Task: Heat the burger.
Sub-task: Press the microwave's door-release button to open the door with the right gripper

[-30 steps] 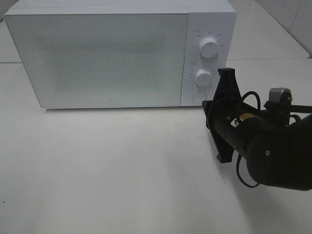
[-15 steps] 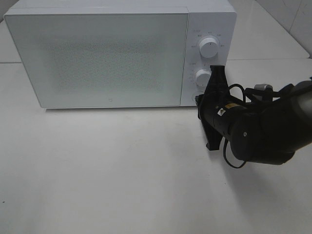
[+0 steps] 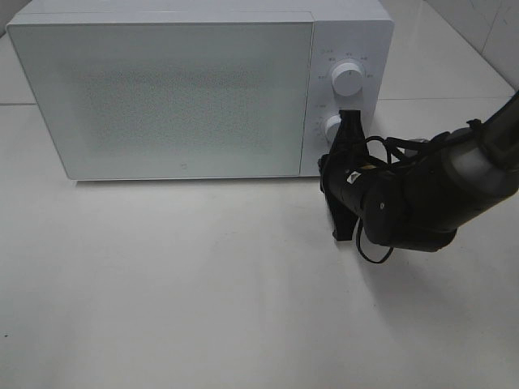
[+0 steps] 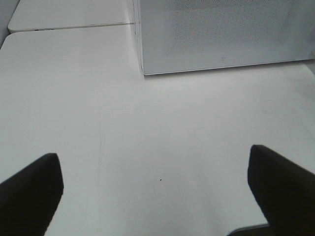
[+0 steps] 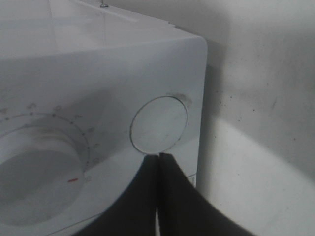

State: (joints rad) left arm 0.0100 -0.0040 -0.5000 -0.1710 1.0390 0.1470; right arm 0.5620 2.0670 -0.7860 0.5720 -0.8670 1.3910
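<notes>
Burger is the thing to heat, but no picture shows it, so I cannot tell where it is or how it looks. The only box it could sit in is the white microwave (image 3: 162, 89), and its big door (image 3: 170, 97) is shut. The door is pale and speckled, and nothing inside shows through it, so I cannot tell what the microwave holds. On the side panel next to the door are two round white knobs, the top knob (image 3: 349, 79) above the lower knob (image 3: 332, 127), which is partly hidden by the black arm. The right end effector (image 3: 351, 116) points at that panel with its two fingers pressed tight together and nothing between them. In the right wrist view its tip (image 5: 158, 160) sits at the rim of the round button (image 5: 159, 125), just beside the lower knob with its little marks. I cannot tell if it is pushing the button. The left end effector (image 4: 155, 189) hangs over the bare white worktop (image 4: 147, 123) in front of the microwave. Its dark fingers (image 4: 29, 191) are spread far apart and grip nothing.
</notes>
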